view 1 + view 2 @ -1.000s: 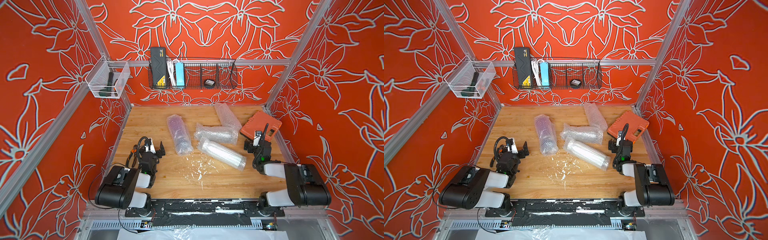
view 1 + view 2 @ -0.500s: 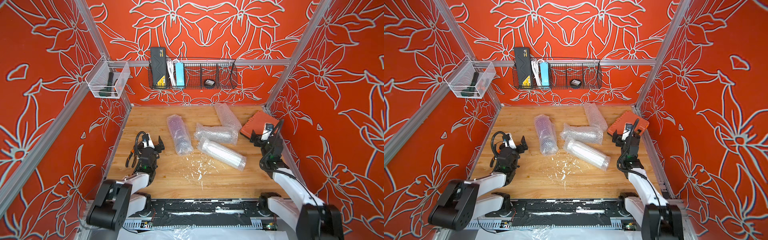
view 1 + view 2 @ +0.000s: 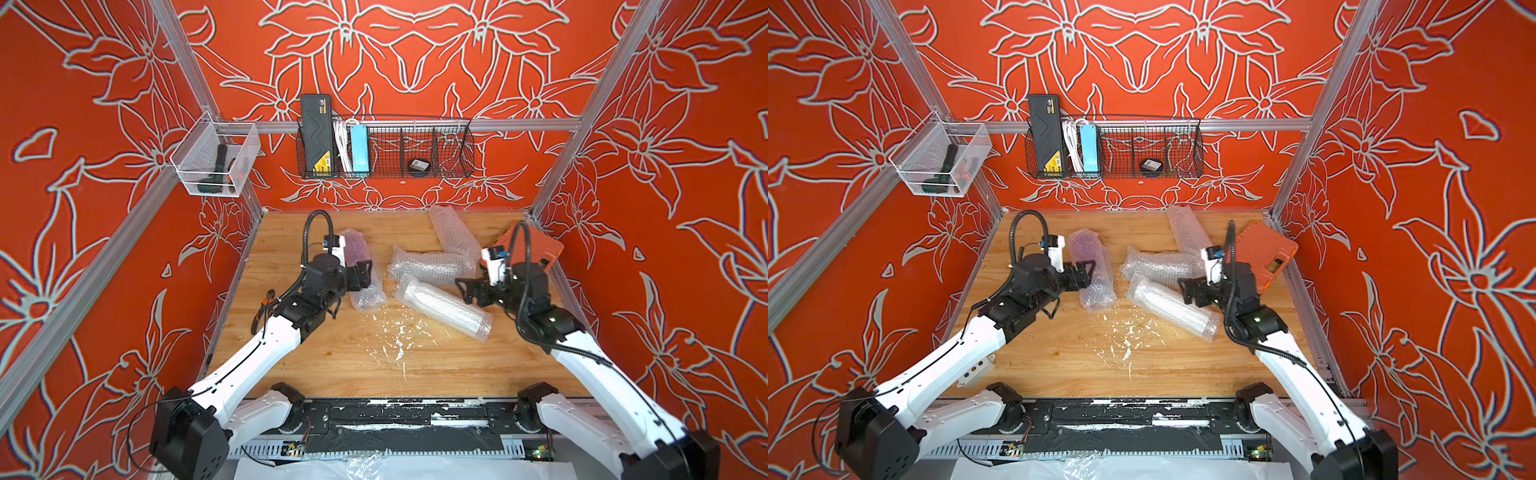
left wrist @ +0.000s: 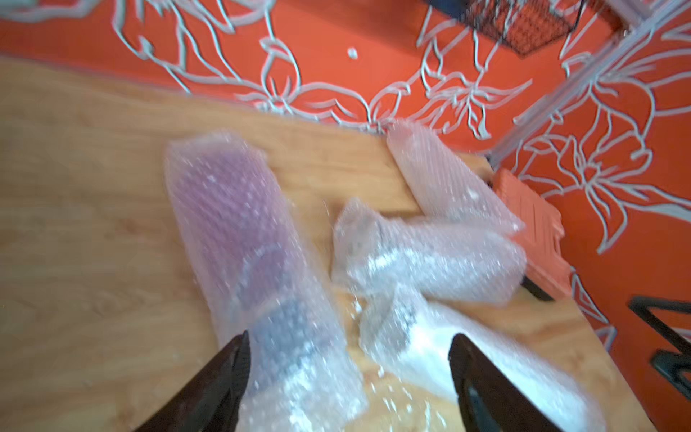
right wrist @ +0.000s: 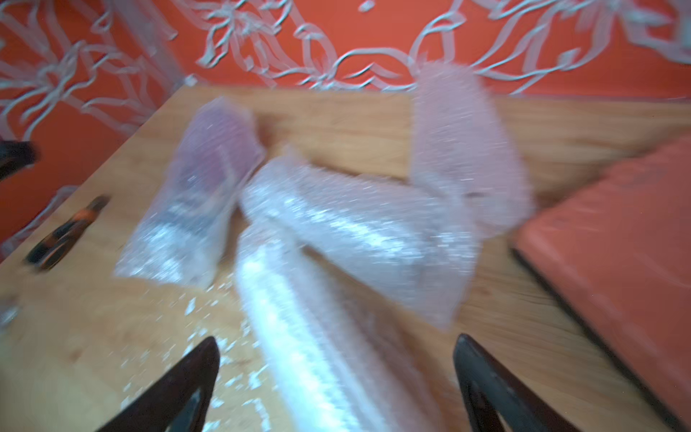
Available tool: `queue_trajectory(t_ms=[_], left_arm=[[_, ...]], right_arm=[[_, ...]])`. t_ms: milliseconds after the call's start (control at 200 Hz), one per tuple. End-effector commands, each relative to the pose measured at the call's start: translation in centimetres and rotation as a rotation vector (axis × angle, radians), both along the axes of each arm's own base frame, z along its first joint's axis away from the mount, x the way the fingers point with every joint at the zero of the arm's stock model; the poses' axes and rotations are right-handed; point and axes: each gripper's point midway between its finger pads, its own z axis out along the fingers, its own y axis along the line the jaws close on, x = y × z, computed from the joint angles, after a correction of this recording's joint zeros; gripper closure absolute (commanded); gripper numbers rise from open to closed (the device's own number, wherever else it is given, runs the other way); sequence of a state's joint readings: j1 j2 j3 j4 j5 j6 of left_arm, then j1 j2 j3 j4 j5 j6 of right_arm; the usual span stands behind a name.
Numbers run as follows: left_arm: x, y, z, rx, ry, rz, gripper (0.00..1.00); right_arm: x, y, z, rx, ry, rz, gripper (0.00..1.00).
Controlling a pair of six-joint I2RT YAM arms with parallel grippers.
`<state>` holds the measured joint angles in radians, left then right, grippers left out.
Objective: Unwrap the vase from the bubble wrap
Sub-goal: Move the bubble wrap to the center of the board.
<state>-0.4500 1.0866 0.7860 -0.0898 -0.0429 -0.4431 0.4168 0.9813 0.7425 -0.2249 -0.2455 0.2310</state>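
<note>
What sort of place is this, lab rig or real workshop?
Probably a staged robot test cell: floral-print panels on an aluminium frame box in a wooden tabletop, with a wire basket of gear hung on the frame.

My left arm (image 3: 257, 351) and right arm (image 3: 602, 382) had white link covers, black joint housings, a looped black corrugated cable (image 3: 306, 239) at each wrist, and black tapered fingers (image 4: 209, 389).

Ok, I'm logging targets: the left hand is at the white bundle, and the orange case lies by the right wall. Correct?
One slip: the left hand is at the purple-tinted bundle instead; the left wrist view shows it. The orange case does lie by the right wall.
</note>
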Motion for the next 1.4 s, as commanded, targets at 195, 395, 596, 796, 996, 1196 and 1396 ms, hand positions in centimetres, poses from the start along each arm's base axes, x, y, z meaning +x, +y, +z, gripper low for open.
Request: queue_trajectory(t_ms=[195, 395, 596, 796, 996, 1196, 1396], left_arm=[[-2.0, -1.0, -8.8, 0.010, 0.277, 0.026, 0.10], [-1.5, -0.5, -10.7, 0.023, 0.301, 0.074, 0.12], [0.2, -1.2, -11.1, 0.039, 0.303, 0.072, 0.15], [1.0, -1.9, -11.6, 0.023, 0.314, 0.069, 0.35], [0.5, -1.8, -11.7, 0.017, 0.319, 0.066, 0.84], [-2.3, -1.4, -12.2, -0.010, 0.350, 0.026, 1.00], [-6.8, -0.3, -11.8, -0.089, 0.369, -0.008, 1.00]], right_arm=[[-2.4, 4.8, -2.6, -0.005, 0.153, 0.146, 0.02], [-2.4, 5.7, -3.5, -0.018, 0.170, 0.160, 0.02], [-2.3, 5.7, -3.7, -0.030, 0.168, 0.166, 0.02], [-2.4, 5.4, -3.7, -0.032, 0.143, 0.157, 0.02], [-2.5, 4.9, -3.6, -0.073, 0.130, 0.162, 0.02], [-3.4, 4.3, -3.2, -0.117, 0.119, 0.183, 0.02], [-6.6, 7.1, -3.5, -0.112, 0.143, 0.346, 0.03]])
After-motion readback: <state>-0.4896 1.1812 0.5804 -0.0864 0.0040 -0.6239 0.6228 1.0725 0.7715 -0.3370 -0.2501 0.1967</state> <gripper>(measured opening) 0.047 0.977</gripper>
